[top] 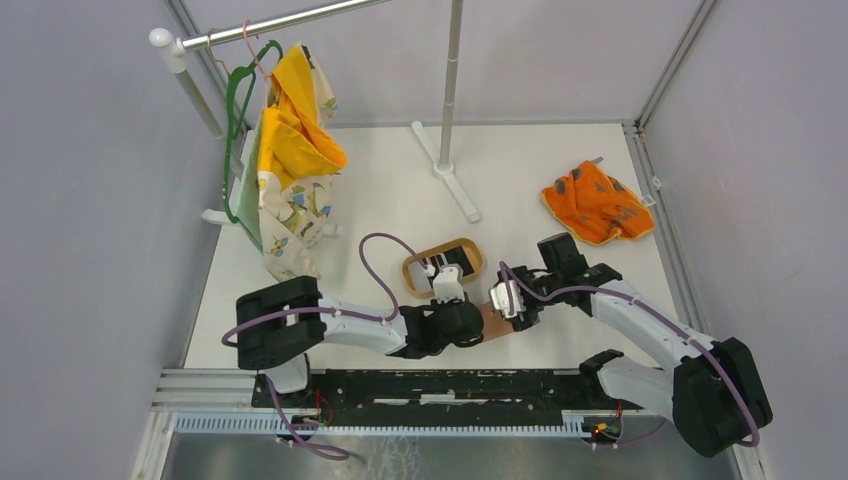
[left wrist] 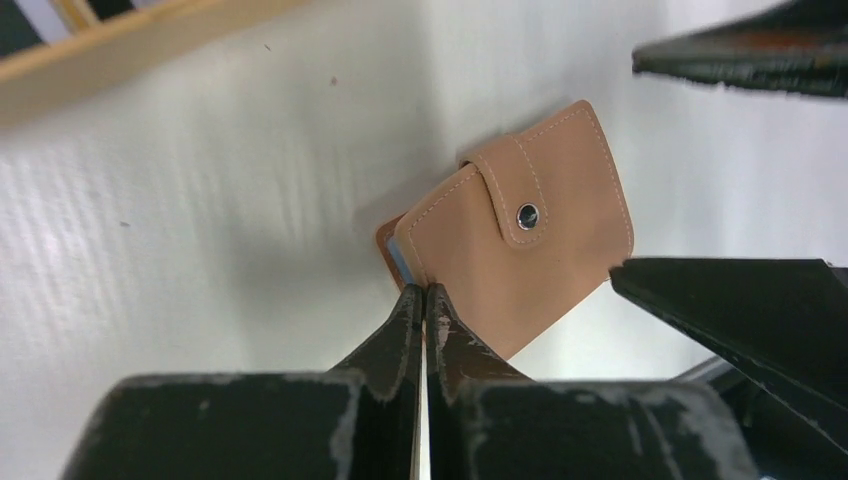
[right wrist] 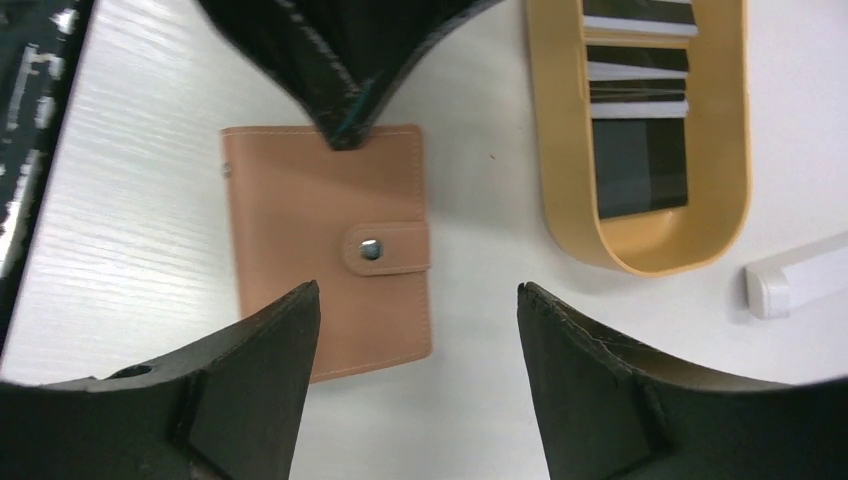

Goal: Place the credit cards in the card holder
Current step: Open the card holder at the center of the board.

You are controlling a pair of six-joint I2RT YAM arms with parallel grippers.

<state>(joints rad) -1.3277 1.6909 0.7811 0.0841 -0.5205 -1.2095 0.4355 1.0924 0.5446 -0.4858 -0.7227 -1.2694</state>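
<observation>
tan card holder (right wrist: 320, 250), black cards (right wrist: 640, 165), orange cloth (top: 597, 205)

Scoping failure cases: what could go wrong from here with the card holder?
1. The left gripper is shut right at the edge of the card holder; such a shallow pinch, if any, may slip.
2. The snap strap looks fastened, so tugging may drag the holder rather than open it.
3. The open right gripper hovers close; the arms could collide.

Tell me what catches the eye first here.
The tan card holder, snapped shut, lies front and centre: the left pincer is closed at its edge, the right pincer hangs open over it. Beside it, the oval wooden tray holds the credit cards.
</observation>
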